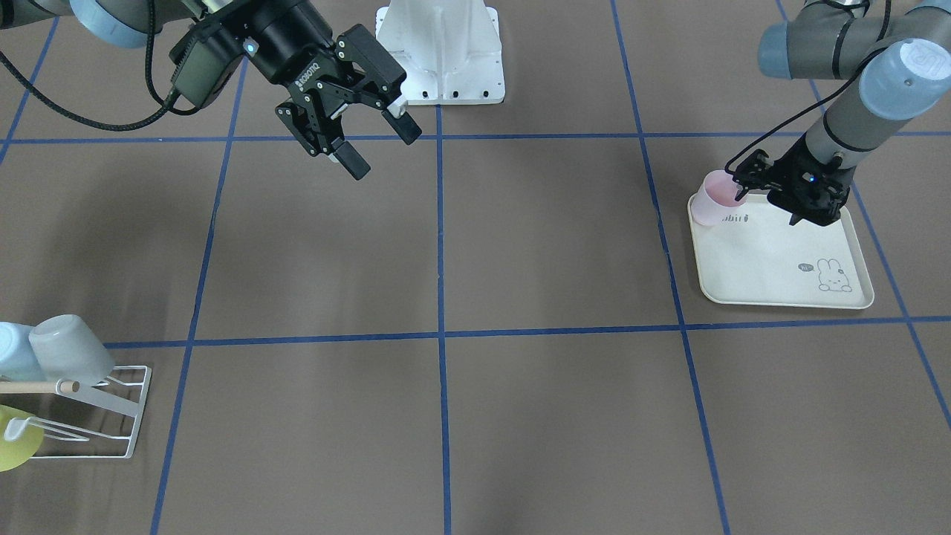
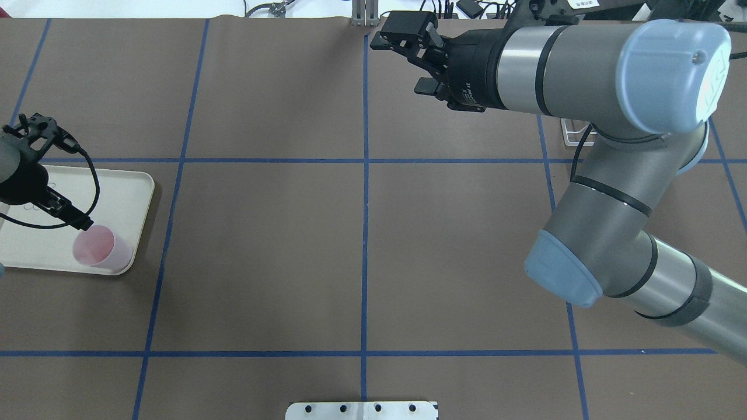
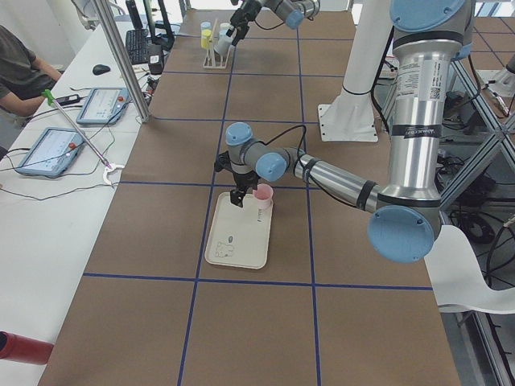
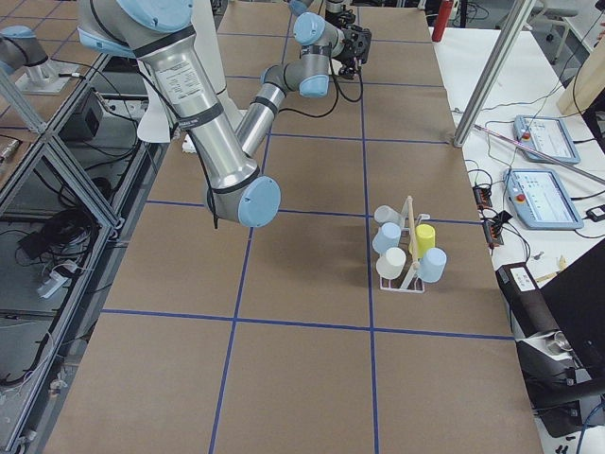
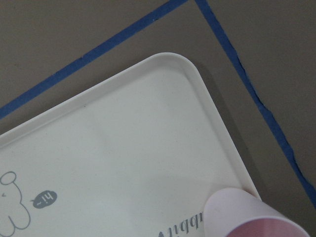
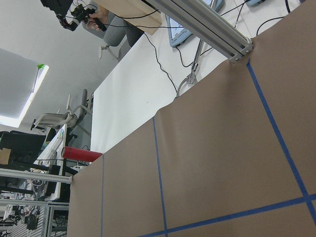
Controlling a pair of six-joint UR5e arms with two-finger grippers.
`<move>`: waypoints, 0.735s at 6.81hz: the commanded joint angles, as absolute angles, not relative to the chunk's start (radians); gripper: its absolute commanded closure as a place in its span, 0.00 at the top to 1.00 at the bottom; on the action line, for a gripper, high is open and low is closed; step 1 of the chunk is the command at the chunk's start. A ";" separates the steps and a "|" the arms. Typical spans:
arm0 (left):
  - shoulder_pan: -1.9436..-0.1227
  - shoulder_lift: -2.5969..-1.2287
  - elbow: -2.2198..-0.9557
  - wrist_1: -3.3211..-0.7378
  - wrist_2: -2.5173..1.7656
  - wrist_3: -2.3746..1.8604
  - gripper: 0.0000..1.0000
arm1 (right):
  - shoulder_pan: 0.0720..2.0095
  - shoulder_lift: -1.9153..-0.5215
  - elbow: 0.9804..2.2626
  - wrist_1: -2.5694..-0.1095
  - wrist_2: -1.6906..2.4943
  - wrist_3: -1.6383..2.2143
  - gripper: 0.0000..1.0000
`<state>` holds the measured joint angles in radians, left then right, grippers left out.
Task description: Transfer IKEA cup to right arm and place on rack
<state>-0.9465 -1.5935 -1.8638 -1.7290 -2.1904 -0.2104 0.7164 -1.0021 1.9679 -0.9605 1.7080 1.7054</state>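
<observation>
So the pink cup is standing upright, mouth up, in a corner of the cream rabbit-print tray, the corner on the robot's side and closest to the middle of the table. The left gripper is down low over that end of the tray, right beside the cup, and some of its black hardware sits at the rim. Its fingers are wide apart, and they don't have the cup at all. The left wrist view only catches the cup's edge in the bottom corner, no fingers. The right gripper hangs in the air over the robot's side of the table with its jaws spread wide and nothing between them. The rack is way over on the robot's right, well apart from the tray, with its wooden rod through it and a few other cups on the prongs: whitish, pale blue, yellow.
</observation>
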 commanded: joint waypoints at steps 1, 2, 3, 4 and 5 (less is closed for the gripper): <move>-0.928 -1.592 -1.841 -1.726 -2.191 -0.212 1.00 | 0.716 -1.003 1.968 -0.960 1.707 1.706 1.00; -0.927 -1.592 -1.841 -1.727 -2.192 -0.212 1.00 | 0.716 -1.005 1.970 -0.960 1.707 1.706 1.00; -0.925 -1.592 -1.842 -1.726 -2.192 -0.212 1.00 | 0.716 -1.005 1.971 -0.960 1.709 1.706 1.00; -0.919 -1.592 -1.844 -1.724 -2.192 -0.212 1.00 | 0.716 -1.005 1.971 -0.960 1.709 1.706 1.00; -0.911 -1.592 -1.842 -1.724 -2.192 -0.212 1.00 | 0.716 -1.005 1.974 -0.960 1.709 1.706 1.00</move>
<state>-0.9189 -1.5923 -1.8431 -1.7248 -2.1920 -0.2117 0.7164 -1.0047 1.9718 -0.9603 1.7087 1.7058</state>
